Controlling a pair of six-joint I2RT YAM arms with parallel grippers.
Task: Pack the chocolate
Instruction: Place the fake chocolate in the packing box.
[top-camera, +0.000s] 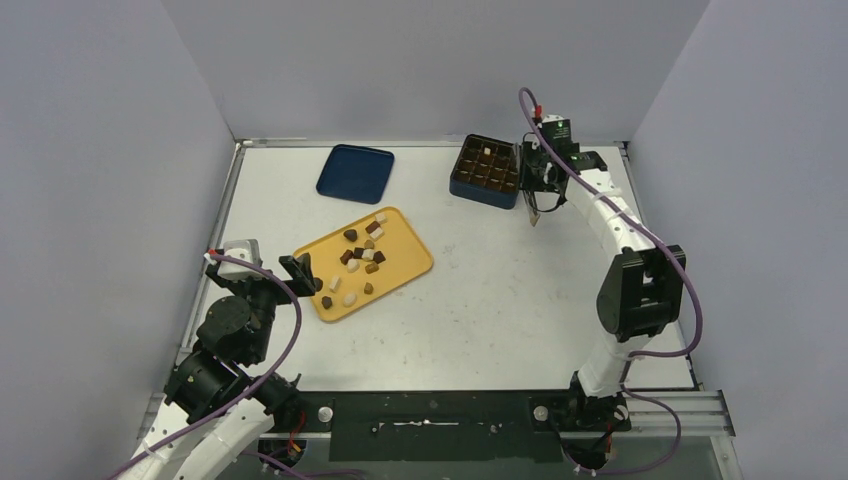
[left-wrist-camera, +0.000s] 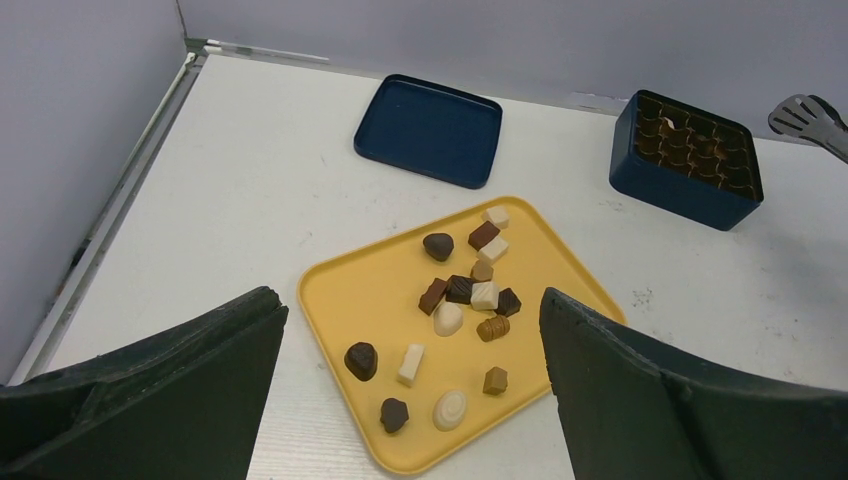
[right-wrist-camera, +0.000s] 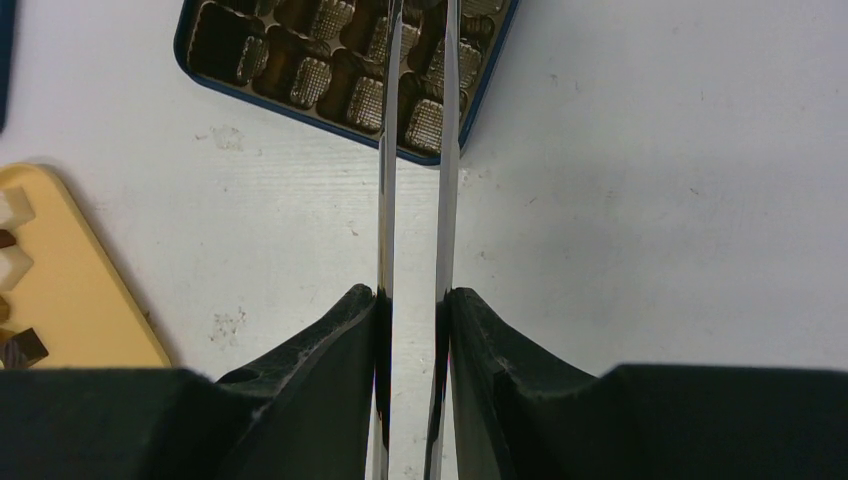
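Several chocolate pieces (top-camera: 362, 255), dark brown, caramel and white, lie on the yellow tray (top-camera: 408, 262); they also show in the left wrist view (left-wrist-camera: 470, 292). My left gripper (top-camera: 305, 272) is open and empty, high up at the tray's (left-wrist-camera: 340, 300) near left edge. My right gripper (top-camera: 537, 182) is shut on metal tongs (right-wrist-camera: 385, 150), beside the right edge of the dark blue gridded box (top-camera: 487, 170). In the right wrist view the tong blades reach over the box (right-wrist-camera: 300, 60), and their tips are out of frame. One pale piece (top-camera: 484, 152) sits in a cell.
The box's dark blue lid (top-camera: 355, 172) lies flat behind the tray, also in the left wrist view (left-wrist-camera: 428, 130). Grey walls close the table's left, back and right sides. The box (left-wrist-camera: 690, 150) and the tong ends (left-wrist-camera: 810, 118) show at the far right.
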